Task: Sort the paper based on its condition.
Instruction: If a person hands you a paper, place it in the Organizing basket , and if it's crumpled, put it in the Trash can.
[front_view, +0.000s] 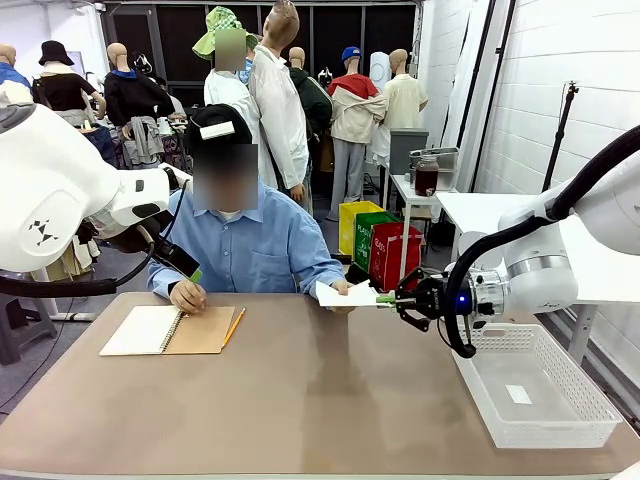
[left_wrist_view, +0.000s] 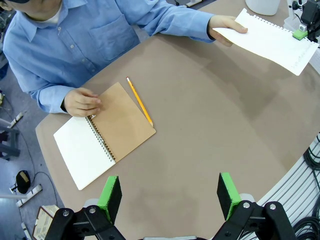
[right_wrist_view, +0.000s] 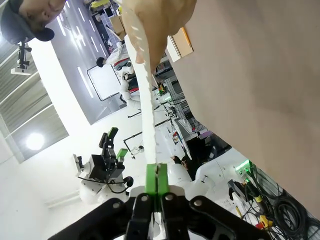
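The right hand (front_view: 388, 298) reaches in from the right side of the front view and is clamped on the near edge of a loose white sheet of paper (front_view: 345, 293), held in the air above the far right part of the brown table (front_view: 300, 400). In the right wrist view its green pads (right_wrist_view: 152, 177) are pressed together with the thin sheet (right_wrist_view: 145, 105) running edge-on away from them toward the person's hand (right_wrist_view: 160, 22), which grips the opposite end. The left wrist view shows the same sheet (left_wrist_view: 272, 42) flat from above, perforated along one edge, with the person's hand (left_wrist_view: 226, 27) on one end and a green pad (left_wrist_view: 300, 34) on the other. The left hand (left_wrist_view: 170, 192) hangs high above the table with its fingers spread wide and nothing between them. Below it lies an open spiral notebook (left_wrist_view: 102, 135) with a brown cover, a yellow pencil (left_wrist_view: 139, 101) just beside it, and the person's other hand (left_wrist_view: 82, 102) resting at the notebook's top edge. A white plastic basket (front_view: 540, 390) sits at the right side of the table, under the right arm.
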